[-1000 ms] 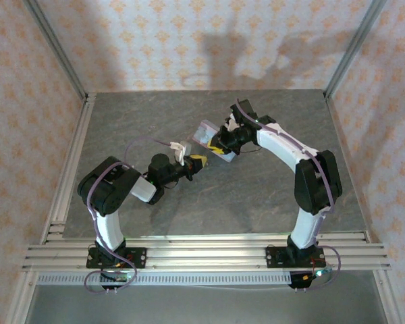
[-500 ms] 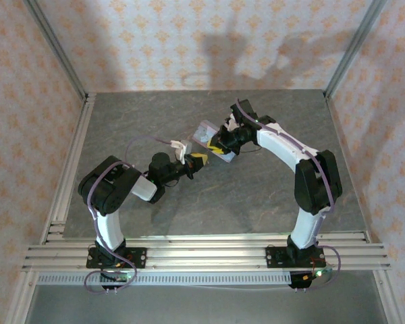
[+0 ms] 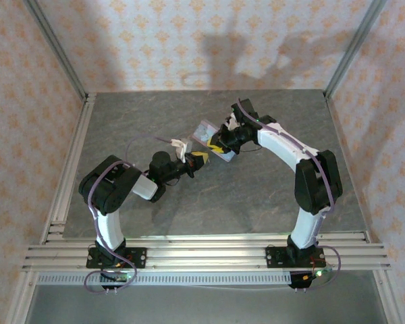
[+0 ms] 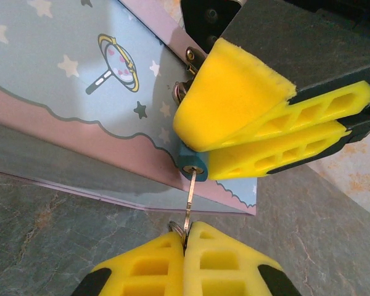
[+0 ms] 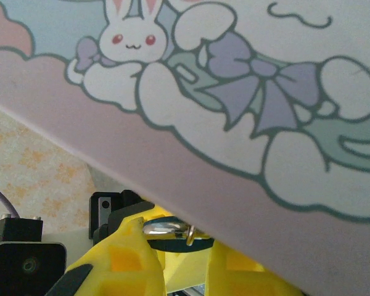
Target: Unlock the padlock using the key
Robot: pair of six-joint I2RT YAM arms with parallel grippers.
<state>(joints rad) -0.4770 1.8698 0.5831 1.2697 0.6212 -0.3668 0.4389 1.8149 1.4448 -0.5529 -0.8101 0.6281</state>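
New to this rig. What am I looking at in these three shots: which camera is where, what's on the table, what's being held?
Two small robot arms are bolted at the near edge of a grey table. Each ends in a two-finger gripper with yellow pads. The wide picture comes from a fixed camera above and behind the arms. The two close-ups come from cameras on the wrists.

The one big thing out there is a pale-blue diary with a cartoon cover showing stars and a rabbit.

In the left wrist view, the left gripper at the bottom pinches the key. The key's tip sits in the underside of the tiny blue padlock. The right gripper clamps that padlock from the upper right, close against the diary's edge. Whether the lock has opened cannot be seen.
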